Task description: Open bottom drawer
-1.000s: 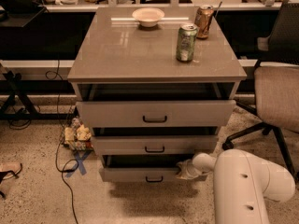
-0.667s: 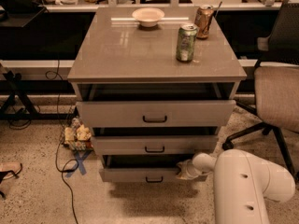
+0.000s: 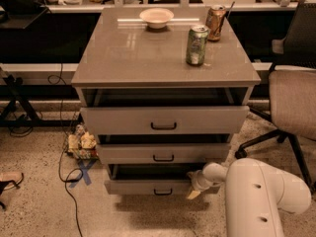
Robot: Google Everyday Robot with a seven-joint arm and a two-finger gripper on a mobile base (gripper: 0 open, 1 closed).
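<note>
**Bottom Drawer: Position, Hold Point and Handling**

Camera view. The bottom drawer [image 3: 143, 186] sat lowest in the cabinet [image 3: 163, 58], under the middle drawer [image 3: 197, 153]. A dark gap showed above its front, so it was judged partly pulled out. The gripper [image 3: 195, 185] was at the right part of that front, near the upper edge and right of the black handle [image 3: 163, 192]. The gripper was wide open. The white arm [image 3: 261, 196] reached in from the lower right.

The drawer was judged rigid, sliding straight out with moderate resistance. The centre handle offered the best hold; an off-centre pull risked skewing it. A green can [image 3: 196, 45] and a bowl [image 3: 156, 17] stood on the cabinet top, so a jerky pull could have tipped the can.
</note>
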